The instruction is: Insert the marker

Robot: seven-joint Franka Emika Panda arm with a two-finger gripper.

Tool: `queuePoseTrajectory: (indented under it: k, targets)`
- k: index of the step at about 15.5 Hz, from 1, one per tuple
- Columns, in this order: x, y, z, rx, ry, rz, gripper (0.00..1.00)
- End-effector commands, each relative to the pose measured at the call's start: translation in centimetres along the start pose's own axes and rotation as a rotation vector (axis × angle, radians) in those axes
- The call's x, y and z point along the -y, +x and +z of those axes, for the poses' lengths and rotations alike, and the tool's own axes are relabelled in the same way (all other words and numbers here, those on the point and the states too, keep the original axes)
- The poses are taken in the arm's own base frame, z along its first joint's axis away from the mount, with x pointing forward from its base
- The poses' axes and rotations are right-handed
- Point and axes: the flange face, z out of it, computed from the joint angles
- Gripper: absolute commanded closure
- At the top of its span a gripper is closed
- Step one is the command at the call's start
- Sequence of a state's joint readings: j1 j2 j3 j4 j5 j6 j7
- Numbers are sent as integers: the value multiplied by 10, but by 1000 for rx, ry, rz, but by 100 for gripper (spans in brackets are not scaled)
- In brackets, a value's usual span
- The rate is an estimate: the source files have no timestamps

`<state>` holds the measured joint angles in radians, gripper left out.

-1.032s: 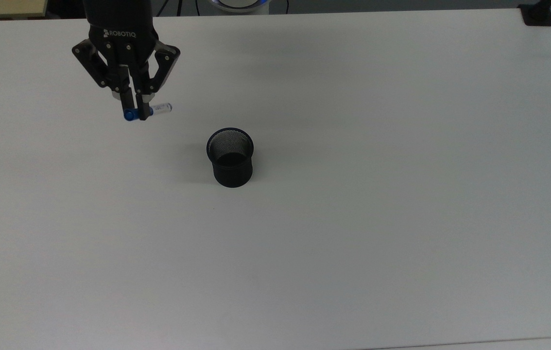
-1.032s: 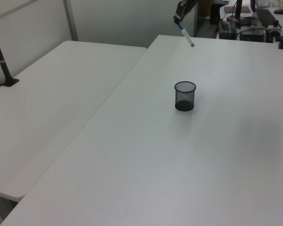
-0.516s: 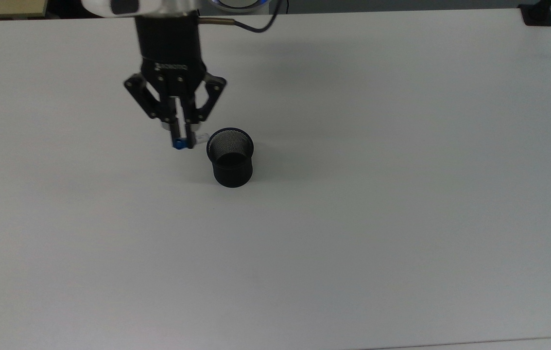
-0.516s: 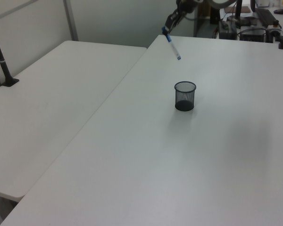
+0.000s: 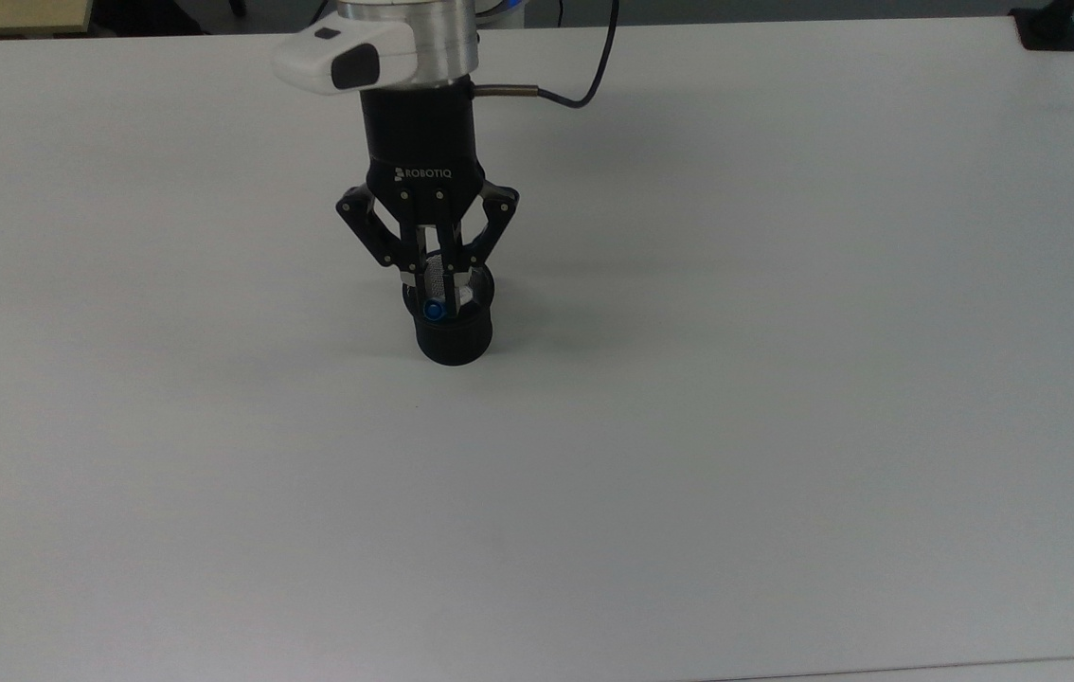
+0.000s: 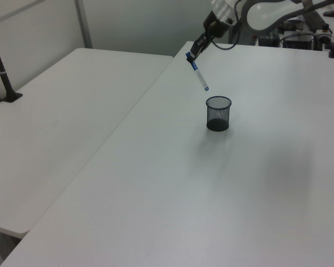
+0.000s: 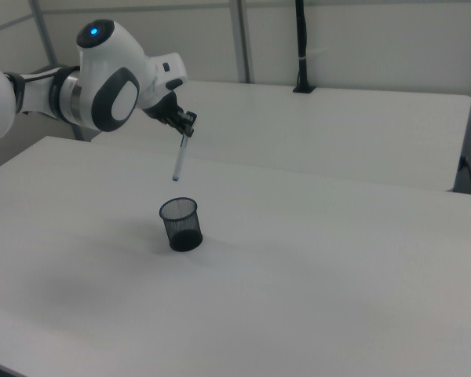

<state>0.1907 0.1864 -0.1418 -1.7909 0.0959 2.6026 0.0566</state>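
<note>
Above the cup (image 7: 180, 223), tool (image 7: 186, 126) pinches marker (image 7: 178, 161).

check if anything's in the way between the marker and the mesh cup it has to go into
Nothing visible blocks it. The gripper holds the marker by its capped end, tilted, tail end down, in open air above the black mesh cup. The cup's mouth is open, and the white table around it is bare.
</note>
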Motion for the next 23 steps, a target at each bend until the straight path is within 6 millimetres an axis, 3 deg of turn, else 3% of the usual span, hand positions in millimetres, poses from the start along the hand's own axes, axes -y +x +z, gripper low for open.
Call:
queuePoseTrajectory:
  k: [1, 5, 10, 12, 16, 19, 23]
  targets:
    - [6, -17, 9, 12, -5, -5, 95]
    - [0, -43, 33, 72, -45, -49, 95]
    - [-13, -57, 42, 107, -57, -65, 92]
    - [-24, -55, 39, 105, -71, -53, 64]
    - [-23, -57, 41, 117, -70, -42, 14]
    - [-21, -53, 32, 129, -65, 5, 0]
    - [-18, -35, -29, 275, -61, 41, 0]
